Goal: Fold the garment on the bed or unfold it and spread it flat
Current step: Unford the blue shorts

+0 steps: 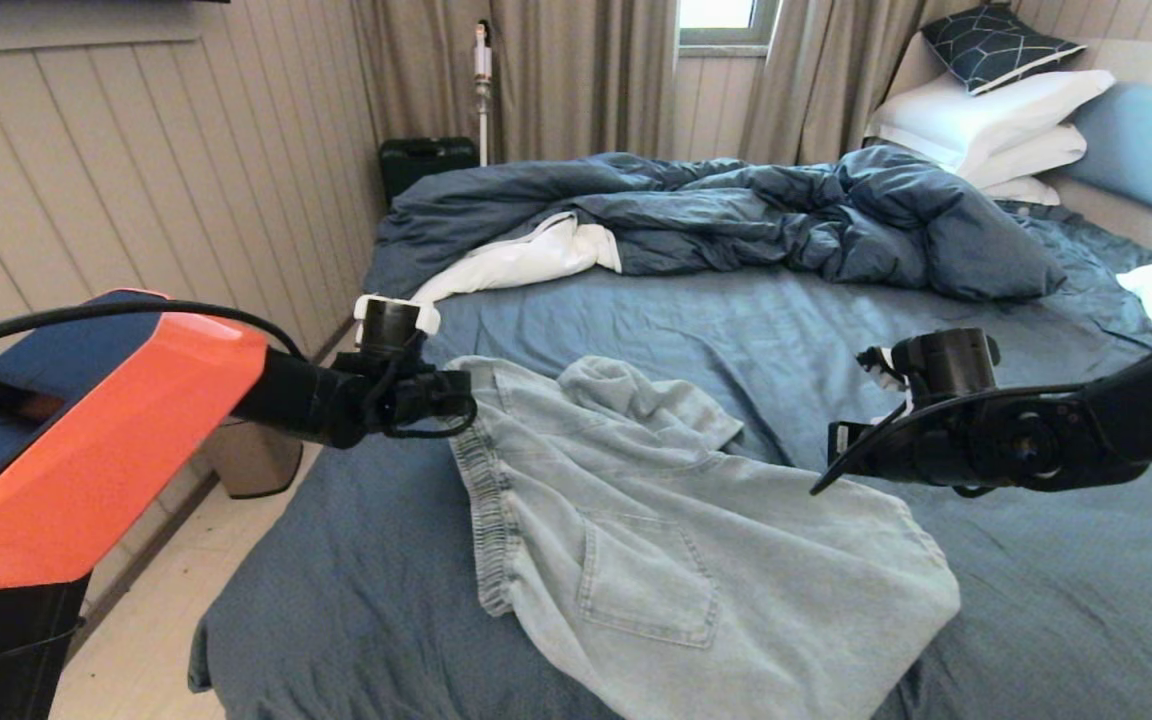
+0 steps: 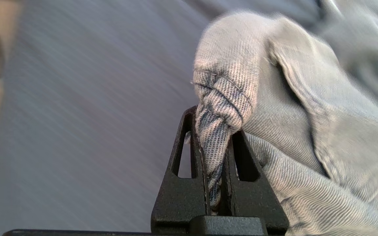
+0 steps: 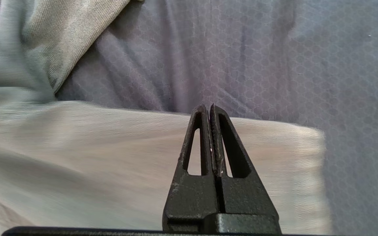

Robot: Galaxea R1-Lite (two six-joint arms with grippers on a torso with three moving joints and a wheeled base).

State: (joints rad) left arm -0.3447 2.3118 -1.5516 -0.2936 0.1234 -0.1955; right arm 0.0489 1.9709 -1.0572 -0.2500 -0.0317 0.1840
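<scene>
Left gripper [image 2: 213, 137]: jaws clamped on pale blue washed-denim shorts' [image 1: 656, 520] gathered waistband, over slate-blue-sheeted bed [image 1: 1036, 560]. Right gripper [image 3: 210, 109]: jaws closed, empty, above the shorts.

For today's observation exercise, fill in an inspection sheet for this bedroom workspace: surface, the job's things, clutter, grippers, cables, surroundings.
Surface: bed with a slate-blue sheet, wrinkled in places.
Job's things: pale denim shorts lie partly bunched on the sheet, patch pocket facing up, gathered waistband toward the left arm.
Clutter: rumpled dark blue duvet with white lining across the far side; white pillows and a patterned cushion at the headboard.
Grippers: left gripper shut on the waistband edge of the shorts; right gripper shut, holding nothing, above a leg of the shorts.
Cables: a black cable arcs over the left arm.
Surroundings: panelled wall, curtains, window, black case on the floor.
</scene>
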